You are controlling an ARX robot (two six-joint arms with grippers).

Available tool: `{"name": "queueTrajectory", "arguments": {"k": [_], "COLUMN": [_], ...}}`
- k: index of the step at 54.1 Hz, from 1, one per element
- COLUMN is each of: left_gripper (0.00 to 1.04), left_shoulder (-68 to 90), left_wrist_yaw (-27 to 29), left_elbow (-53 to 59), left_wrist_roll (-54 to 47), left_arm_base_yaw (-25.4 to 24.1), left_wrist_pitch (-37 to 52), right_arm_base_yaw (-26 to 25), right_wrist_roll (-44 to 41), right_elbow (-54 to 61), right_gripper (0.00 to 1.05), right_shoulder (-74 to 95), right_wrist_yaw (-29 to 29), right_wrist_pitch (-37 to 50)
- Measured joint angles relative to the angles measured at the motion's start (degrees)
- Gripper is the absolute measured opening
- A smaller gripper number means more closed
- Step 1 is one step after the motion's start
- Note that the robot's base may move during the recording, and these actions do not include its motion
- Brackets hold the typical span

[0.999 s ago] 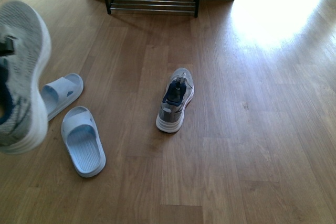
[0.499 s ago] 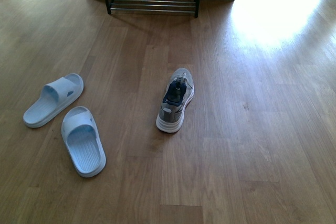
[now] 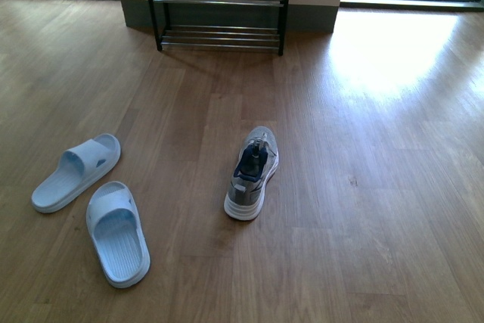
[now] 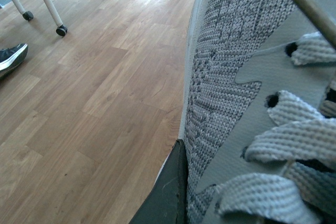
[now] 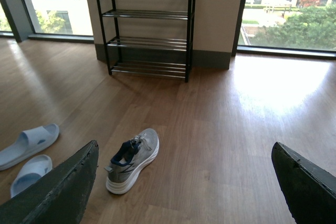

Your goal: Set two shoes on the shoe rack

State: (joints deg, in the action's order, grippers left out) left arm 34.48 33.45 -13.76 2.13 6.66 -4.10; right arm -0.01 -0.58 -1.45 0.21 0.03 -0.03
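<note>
A grey knit sneaker [image 4: 231, 77] fills the left wrist view, laces close to the lens. My left gripper [image 4: 197, 203] is shut on it, and one dark finger [image 4: 167, 195] presses against its side. A second grey sneaker [image 3: 252, 174] stands on the wooden floor in the middle of the front view. Two pale blue slides [image 3: 76, 172] [image 3: 117, 234] lie to its left. The black-framed shoe rack [image 3: 219, 5] stands against the far wall. My right gripper [image 5: 184, 192] hangs open above the floor, with the sneaker [image 5: 134, 160] and the shoe rack [image 5: 149, 24] beyond it. Neither arm shows in the front view.
White legs on castors [image 4: 50, 3] and a dark shoe [image 4: 10, 59] show in the left wrist view. Windows flank the wall behind the rack, and a bright sunlit patch [image 3: 393, 43] lies on the floor at the right.
The held sneaker, at the front view's left edge a second ago, has left that view. The front view has shifted: more of the rack shows and the floor shoes sit lower.
</note>
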Motion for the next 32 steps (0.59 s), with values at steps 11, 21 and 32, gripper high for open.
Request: {"name": "queueTrajectory", "arguments": {"k": [11,21,32], "left_gripper": [0.02,0.02,0.02], "left_shoulder": [0.0,0.0,0.0], "left_wrist_yaw": [0.0,0.0,0.0], "left_elbow": [0.0,0.0,0.0], "left_wrist_roll": [0.0,0.0,0.0], "left_arm_base_yaw": [0.0,0.0,0.0], "left_wrist_pitch": [0.0,0.0,0.0], "right_arm_base_yaw": [0.0,0.0,0.0], "right_wrist_roll": [0.0,0.0,0.0], "right_elbow": [0.0,0.0,0.0], "right_gripper": [0.96,0.96,0.96], "right_shoulder": [0.0,0.0,0.0], "right_wrist_yaw": [0.0,0.0,0.0], "right_wrist_pitch": [0.0,0.0,0.0]}}
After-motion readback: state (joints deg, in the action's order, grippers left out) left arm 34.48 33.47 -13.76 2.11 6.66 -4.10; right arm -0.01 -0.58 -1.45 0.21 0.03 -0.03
